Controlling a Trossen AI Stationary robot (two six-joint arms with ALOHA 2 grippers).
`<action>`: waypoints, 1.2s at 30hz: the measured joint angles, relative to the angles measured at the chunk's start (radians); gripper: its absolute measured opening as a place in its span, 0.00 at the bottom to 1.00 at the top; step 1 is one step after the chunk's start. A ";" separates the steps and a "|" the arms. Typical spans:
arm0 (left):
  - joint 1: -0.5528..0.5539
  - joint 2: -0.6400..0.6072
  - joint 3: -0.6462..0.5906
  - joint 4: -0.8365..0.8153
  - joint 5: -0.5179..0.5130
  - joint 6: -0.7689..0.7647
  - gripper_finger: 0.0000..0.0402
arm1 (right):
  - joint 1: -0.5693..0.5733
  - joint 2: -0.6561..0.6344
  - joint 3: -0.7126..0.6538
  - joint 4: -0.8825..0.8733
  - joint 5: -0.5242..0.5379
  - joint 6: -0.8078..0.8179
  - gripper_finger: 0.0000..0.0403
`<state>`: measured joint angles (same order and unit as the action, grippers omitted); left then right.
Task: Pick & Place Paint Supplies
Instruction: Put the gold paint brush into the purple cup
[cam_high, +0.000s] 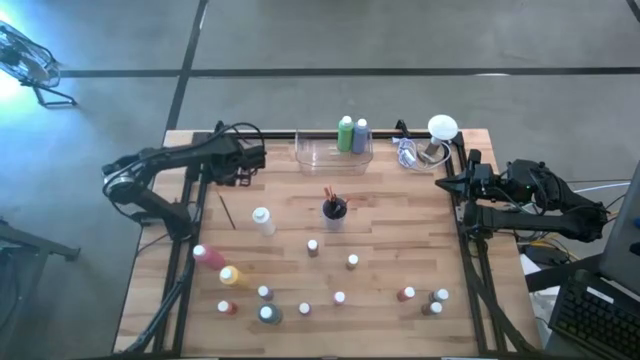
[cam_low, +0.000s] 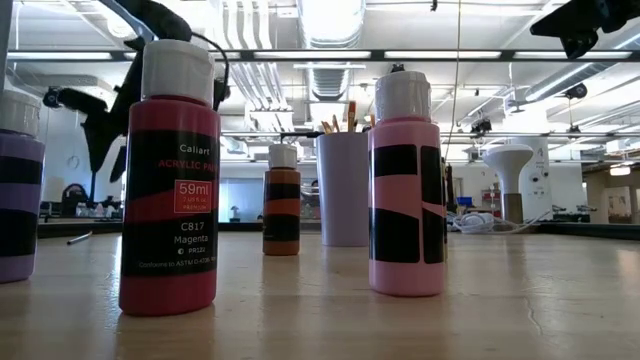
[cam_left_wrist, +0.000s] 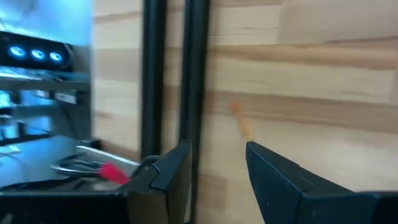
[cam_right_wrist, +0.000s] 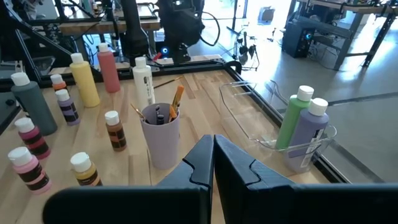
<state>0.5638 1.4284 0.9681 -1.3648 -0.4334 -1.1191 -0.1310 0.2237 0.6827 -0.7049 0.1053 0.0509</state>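
The left gripper (cam_high: 250, 163) hangs over the far left part of the counter (cam_high: 400, 220), its jaws standing part open with nothing between them; in the left wrist view they frame bare wood, the orange-tan end of a paintbrush and the dark frame rail (cam_left_wrist: 180, 74). The nearest supply to them is a thin dark paintbrush (cam_high: 227, 211) lying flat on the wood just toward the near side of that gripper, its long axis running roughly from far to near with a slight slant. A grasp there would, I judge, want the jaws turned across the handle, not along it. A little farther out stands the tall white bottle (cam_high: 263, 220), upright, and beyond it the lilac cup (cam_high: 334, 211) holding brushes on end.

The clear tray (cam_high: 318, 156) sits at the far edge, just right of the left gripper, with a green bottle (cam_high: 345, 134) and a purple bottle (cam_high: 361, 135) already standing in it (so it looks like the drop place).

The right gripper (cam_right_wrist: 213, 155) waits at the right edge, jaws closed and empty, pointing in across the counter toward the cup. The small bottles are scattered over the near half, well apart from both arms; the left arm is plainly nearer the flat brush and the white bottle.
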 joint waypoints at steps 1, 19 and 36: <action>0.002 0.000 -0.013 0.030 0.003 -0.006 0.39 | 0.000 0.000 0.000 0.000 0.000 0.000 0.02; 0.093 0.000 -0.166 0.258 0.052 -0.049 0.39 | 0.000 0.000 0.000 0.000 0.000 0.000 0.02; 0.154 0.000 -0.292 0.393 0.058 -0.085 0.37 | 0.000 0.000 0.000 0.000 0.000 0.000 0.02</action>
<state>0.7182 1.4284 0.6762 -0.9716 -0.3756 -1.2044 -0.1310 0.2234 0.6823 -0.7052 0.1055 0.0509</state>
